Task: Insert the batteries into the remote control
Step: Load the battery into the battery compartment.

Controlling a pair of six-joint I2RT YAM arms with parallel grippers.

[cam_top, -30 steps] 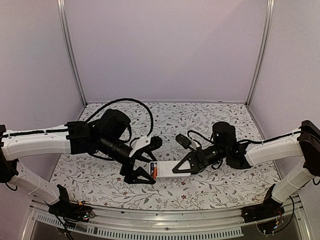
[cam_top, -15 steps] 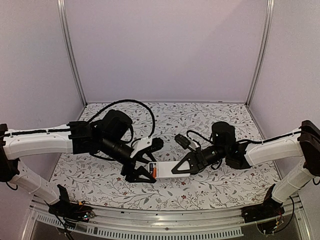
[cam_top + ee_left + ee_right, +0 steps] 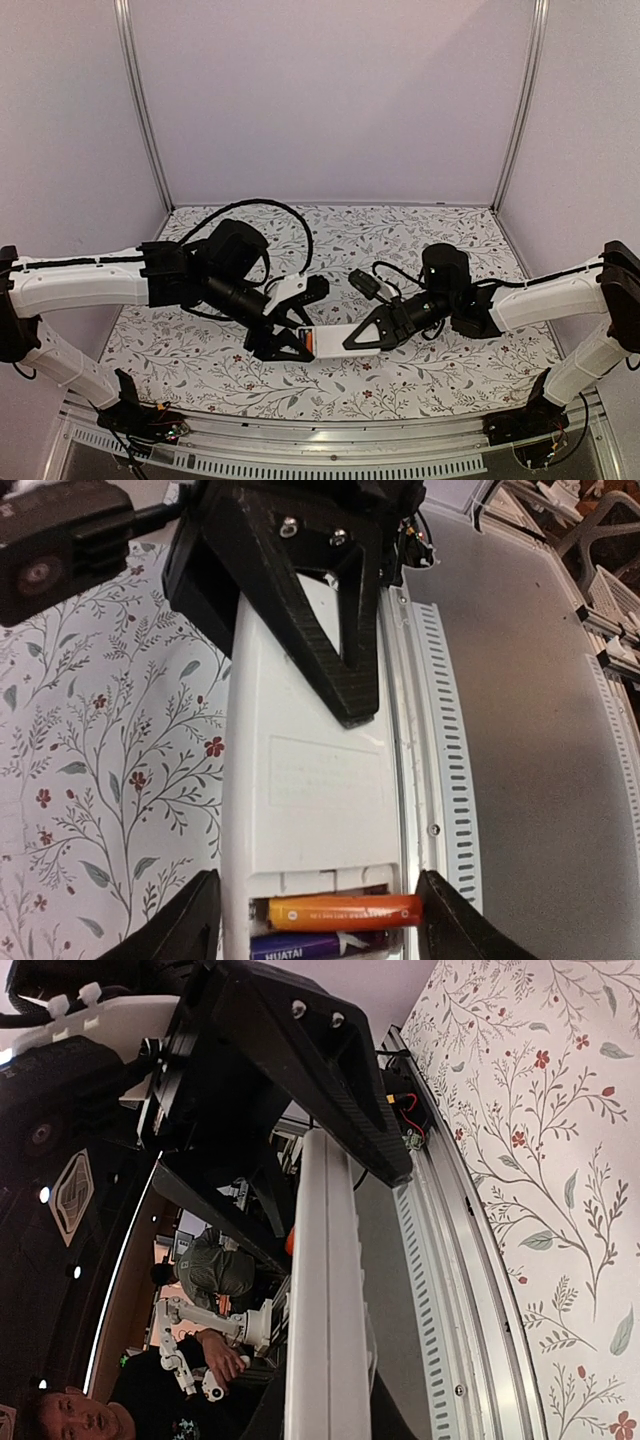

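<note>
Left gripper point(image 3: 318, 925) part-open astride the remote control's point(image 3: 315, 780) battery end, fingers just beside its edges; orange battery point(image 3: 345, 912) and dark battery point(image 3: 310, 946), printed HUATAI, lie in its bay; right gripper point(image 3: 352, 340) clamps the other end; slotted rail point(image 3: 440, 730) alongside, floral table point(image 3: 420, 240) beyond.

- The remote control point(image 3: 332, 338) hangs above the bench point(image 3: 400, 240), near the middle of its front edge, lying left to right.
- The right claw point(image 3: 352, 340) grips the remote's right half, one finger lying across its back.
- The left claw point(image 3: 320, 920) has its jaws either side of the remote's left end.
- Two batteries point(image 3: 345, 912) lie side by side in the compartment at that left end.
</note>
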